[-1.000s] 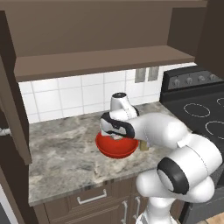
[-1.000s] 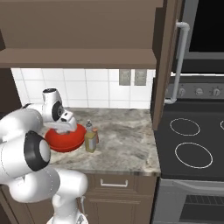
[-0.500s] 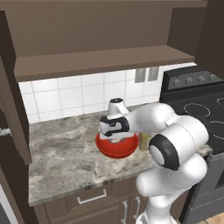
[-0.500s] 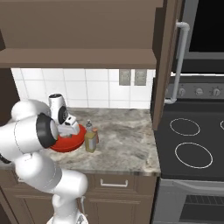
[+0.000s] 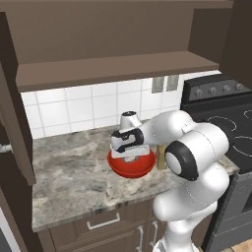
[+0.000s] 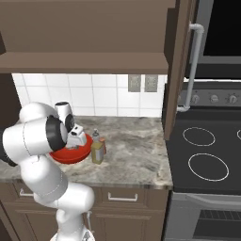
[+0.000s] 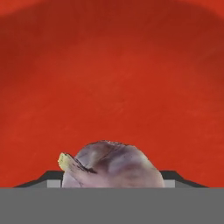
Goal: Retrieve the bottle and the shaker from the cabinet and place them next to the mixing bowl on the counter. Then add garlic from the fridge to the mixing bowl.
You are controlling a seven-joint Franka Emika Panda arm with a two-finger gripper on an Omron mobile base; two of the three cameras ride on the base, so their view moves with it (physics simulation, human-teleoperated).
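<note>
1. Over the last second the arm (image 5: pixel 187 147) has swung its elbow and folded in closer over the red mixing bowl (image 5: pixel 132 165), while the hand has stayed low above the bowl's mouth; the cameras have not shifted, so this is the arm's own move.

2. The worktop (image 5: pixel 69 172) carries the bowl near its middle, in front of the tiled wall. In the right base view the bottle (image 6: pixel 97 149) stands just right of the bowl (image 6: pixel 70 154), touching or nearly touching its rim; something reddish sits tight behind it, perhaps the shaker, but I cannot tell.

3. The gripper (image 5: pixel 129 150) hangs directly over the bowl, pointing down into it.

4. In the hand view the garlic (image 7: pixel 109 168) sits between the two dark fingers against the bowl's red inside (image 7: pixel 113 65). The fingers are part-way apart, about the bulb's width; whether they still clamp it or have just let go, I cannot tell.

5. Judgement: this looks like the last step, the garlic delivered to the bowl. What remains is a clear release and a lift away.
</note>
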